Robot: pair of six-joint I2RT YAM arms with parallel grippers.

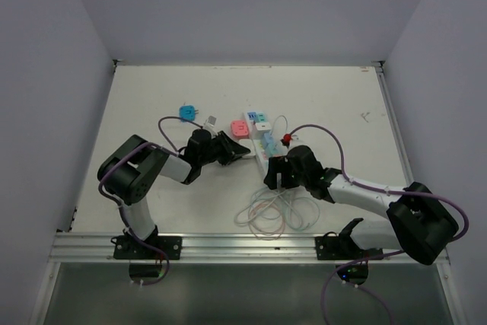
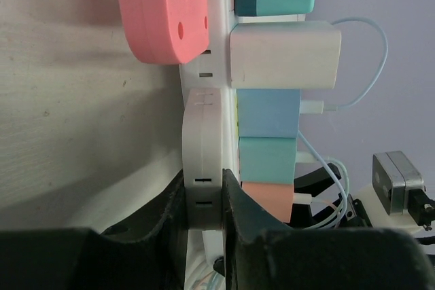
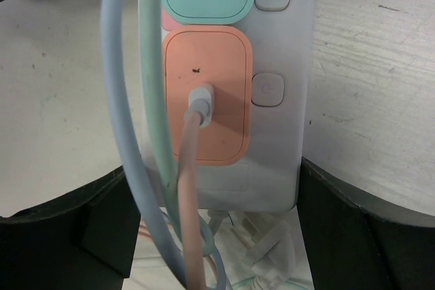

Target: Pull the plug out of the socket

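Observation:
The socket (image 1: 266, 154) is a long white power strip lying mid-table with coloured adapters on it. In the left wrist view it shows edge-on (image 2: 219, 45). My left gripper (image 1: 242, 151) reaches it from the left and is shut (image 2: 202, 195) on a flat white plug (image 2: 202, 134) with slots, at the strip's side. My right gripper (image 1: 275, 174) straddles the strip's near end (image 3: 279, 140). Its fingers (image 3: 326, 202) press both long sides (image 3: 214, 181), just below the orange adapter (image 3: 217, 73) with a thin cable in it.
A pink adapter (image 1: 238, 129) lies beside the strip, and a blue adapter (image 1: 186, 113) lies further left. A white charger (image 2: 285, 56) sits on the strip. Coiled thin cables (image 1: 270, 215) lie near the front rail.

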